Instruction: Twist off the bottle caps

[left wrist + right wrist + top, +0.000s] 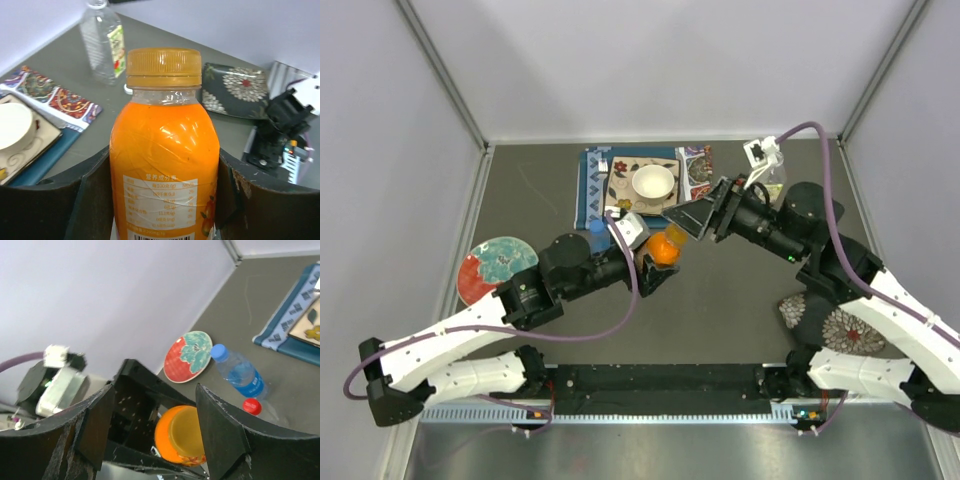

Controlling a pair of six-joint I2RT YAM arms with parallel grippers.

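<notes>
Seemingly no cap is coming off yet: the left gripper (658, 262) is clamping the orange bottle (165, 150) mid-table with its orange cap (163, 66) still seated. The right gripper (692, 220) is hovering beside it, jaws apart. The blue cap (218, 352) and red cap (252, 406) are waiting just left.

We see a robotics lab test cell: plain pale partition walls (380, 150) box in a dark grey table (720, 320) on three sides, and two white robot arms (450, 330) trailing purple cables (807, 125) are bolted to a metal rail (660, 413) at its near edge.
</notes>
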